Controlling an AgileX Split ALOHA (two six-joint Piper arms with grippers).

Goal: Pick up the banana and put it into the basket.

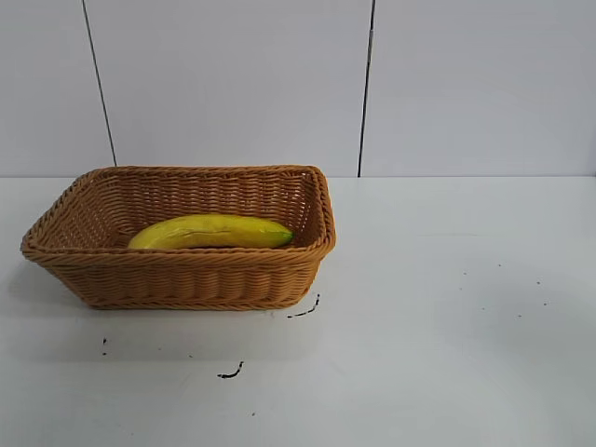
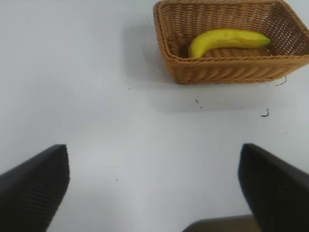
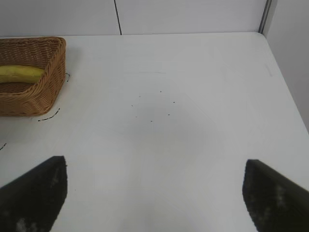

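The yellow banana point(image 1: 210, 232) lies inside the orange-brown wicker basket point(image 1: 186, 279) at the left of the table. It also shows in the left wrist view point(image 2: 227, 39) inside the basket point(image 2: 227, 70), and in the right wrist view point(image 3: 20, 73) inside the basket point(image 3: 34, 96). Neither gripper appears in the exterior view. My left gripper point(image 2: 154, 159) is open and empty over bare table, well away from the basket. My right gripper point(image 3: 154, 169) is open and empty over bare table, far from the basket.
The white table point(image 1: 447, 317) carries small black marks point(image 1: 231, 372) in front of the basket. A white panelled wall point(image 1: 233, 84) stands behind. The table's edge point(image 3: 285, 92) shows in the right wrist view.
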